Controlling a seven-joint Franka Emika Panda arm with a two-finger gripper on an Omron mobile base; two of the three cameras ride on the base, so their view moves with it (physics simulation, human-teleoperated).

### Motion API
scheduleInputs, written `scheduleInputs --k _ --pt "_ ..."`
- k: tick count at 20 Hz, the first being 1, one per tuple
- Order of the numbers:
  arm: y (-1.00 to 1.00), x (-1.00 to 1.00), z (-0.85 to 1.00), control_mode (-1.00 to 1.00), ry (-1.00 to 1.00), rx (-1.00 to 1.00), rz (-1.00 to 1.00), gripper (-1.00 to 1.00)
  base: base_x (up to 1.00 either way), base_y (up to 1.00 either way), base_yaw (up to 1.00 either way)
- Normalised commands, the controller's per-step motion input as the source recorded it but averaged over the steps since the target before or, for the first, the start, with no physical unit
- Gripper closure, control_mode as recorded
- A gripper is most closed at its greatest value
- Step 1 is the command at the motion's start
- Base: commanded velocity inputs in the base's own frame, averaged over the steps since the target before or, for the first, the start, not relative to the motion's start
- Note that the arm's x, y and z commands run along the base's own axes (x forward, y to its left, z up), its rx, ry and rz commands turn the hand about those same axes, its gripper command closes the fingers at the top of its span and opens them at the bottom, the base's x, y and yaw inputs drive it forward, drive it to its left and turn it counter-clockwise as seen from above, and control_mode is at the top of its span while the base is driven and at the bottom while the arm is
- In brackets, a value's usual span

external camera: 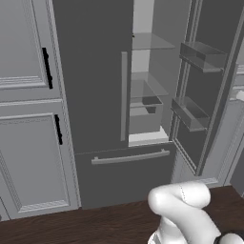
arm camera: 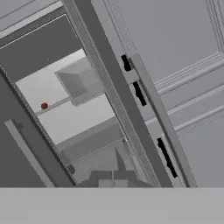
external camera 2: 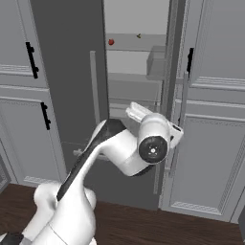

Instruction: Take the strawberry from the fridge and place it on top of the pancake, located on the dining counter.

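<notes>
Fridge (external camera 2: 67, 72) stands with its right door swung wide open; left door shut, its long bar handle (external camera 2: 94, 88) running vertically beside the opening. Pale interior exposed.

Strawberry (external camera 2: 111, 42) sits on an upper glass shelf (external camera 2: 136, 49) inside the fridge, near the shelf's left end, close to the edge of the shut left door. In the hand view the same berry (arm camera: 43, 106) shows as a small red dot on a shelf line, upper left of centre. It is round, so no long axis to align to.

Arm is folded in front of the fridge, its wrist at about the height of the lower shelves, below the strawberry's shelf and well apart from it. Gripper's fingertips are not legible in the hand view; the jaws' opening cannot be told from any picture, and nothing is seen held between them.

Key relation: relative to the strawberry's shelf, the hand is lower and still outside the fridge cavity. Judging by the hand view, the berry lies off the camera's axis, up and to the left, with the view rolled against the fridge's verticals.

Judgement: reach phase, early. The next move likely calls for raising the hand to that shelf, then pushing inward past the open door's bins (external camera: 202, 56). Risk: clipping the shelf edge or the shut door.
</notes>
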Motion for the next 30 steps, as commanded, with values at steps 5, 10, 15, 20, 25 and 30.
scheduleInputs --k 5,10,15,20,25,30 --pt "1.00 -0.11 0.42 -1.00 0.69 -0.07 0.10 1.00 0.00 0.00 0.00" --pt "1.00 0.00 0.07 -1.00 0.55 -0.18 0.13 1.00 0.00 0.00 0.00" --pt "0.98 0.06 -0.21 -1.00 0.12 -0.27 0.11 1.00 0.00 0.00 0.00" --pt "0.83 0.33 -0.58 -1.00 -0.16 -0.01 0.00 1.00 0.00 0.00 0.00" --pt "0.85 0.51 -0.16 -1.00 0.02 0.07 -0.02 -1.00 0.00 0.00 0.00" --pt "0.44 0.64 0.00 -1.00 0.12 0.00 0.00 -1.00 0.00 0.00 0.00"
